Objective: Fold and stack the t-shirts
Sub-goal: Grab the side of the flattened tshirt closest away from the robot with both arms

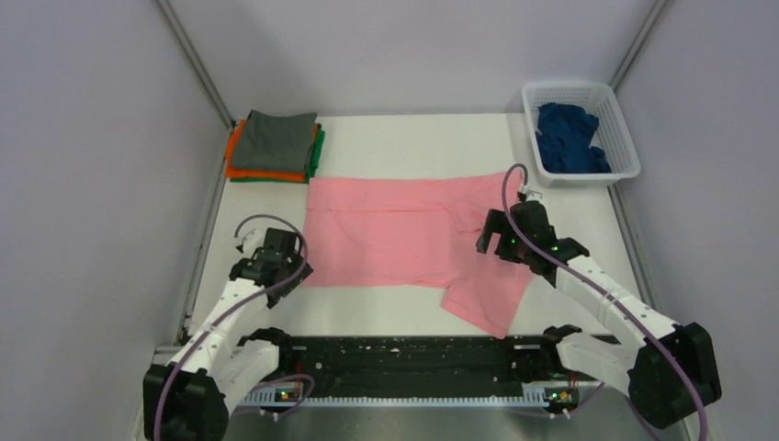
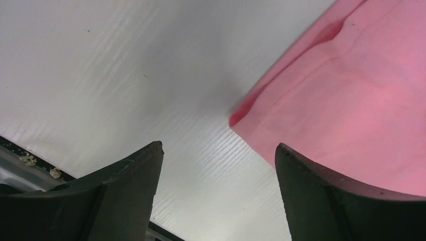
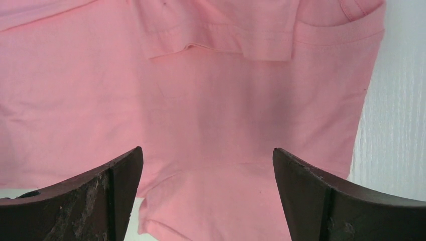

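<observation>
The soft light pink short-sleeved t-shirt [image 1: 404, 230] lies flat but partly folded in the middle of the white table [image 1: 413, 138], with its long side going from left to right. One sleeve sticks out toward the near right side. In the far left corner there is a stack of folded t-shirts [image 1: 274, 147], grey on top, orange and green under it. The dark navy blue t-shirt [image 1: 570, 138] lies crumpled in the white plastic lattice basket [image 1: 625, 138] at the far right.

I judge the pink cloth to be light, thin and limp. It will not break, but it will sag and crease when lifted, and it may slide on the smooth table. Because it lies so flat, the fingers probably must press down to the table to catch a layer. Good places to hold seem to be the hemmed edges and corners: the near left corner, which the left wrist view shows just beside the fingers, and the sleeve seam on the right side.

The left gripper [image 2: 218, 165] is low at the near left corner of the shirt, mostly over bare table, with one finger over the edge of the cloth. Its jaws stand apart and hold nothing. The right arm reaches forward and inward, and the right gripper [image 3: 208, 170] points down above the right part of the shirt, near the sleeve. Its jaws are also wide apart and empty.
</observation>
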